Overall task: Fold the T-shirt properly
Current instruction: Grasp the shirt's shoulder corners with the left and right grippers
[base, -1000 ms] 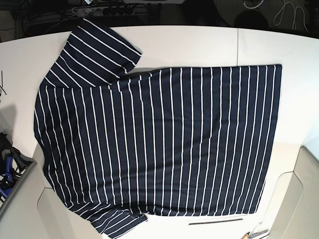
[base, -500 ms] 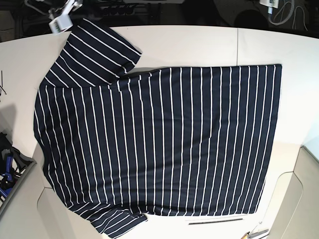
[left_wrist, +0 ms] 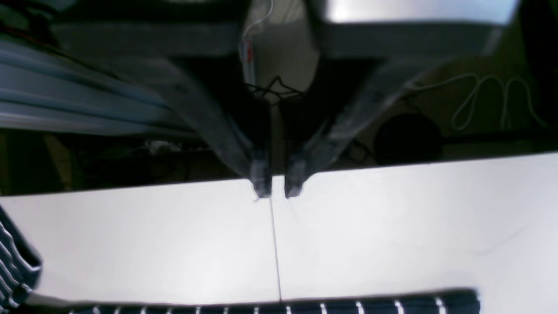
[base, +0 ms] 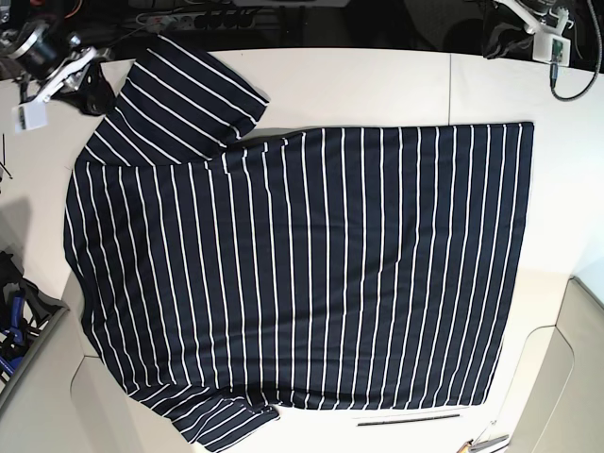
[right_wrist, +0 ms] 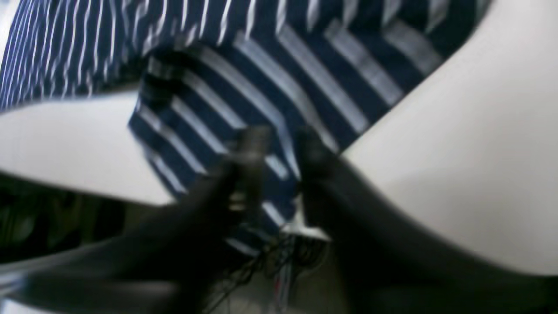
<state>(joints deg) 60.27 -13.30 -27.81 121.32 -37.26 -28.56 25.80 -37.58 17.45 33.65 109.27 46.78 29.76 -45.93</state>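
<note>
The T-shirt point(base: 302, 264), dark navy with thin white stripes, lies spread flat on the white table point(base: 377, 85), one sleeve pointing to the far left corner. My right gripper point(right_wrist: 281, 144) hovers over that sleeve point(right_wrist: 261, 65) near the table's edge, its blurred fingers apart and holding nothing. It shows at the far left in the base view point(base: 92, 94). My left gripper point(left_wrist: 278, 188) hangs over the table's far edge with a narrow gap between its tips, short of the shirt's edge point(left_wrist: 305, 306). In the base view it is at the far right point(base: 498, 42).
Grey bins point(base: 566, 377) stand at the front right corner and blue-handled tools point(base: 9, 330) at the front left. A thin black strip point(base: 406, 418) lies by the shirt's near edge. Cables hang behind the table. A seam point(left_wrist: 274, 253) runs across the tabletop.
Both arms have come up into the base view at the far corners, the right one reaching the sleeve. The shirt has not moved.
</note>
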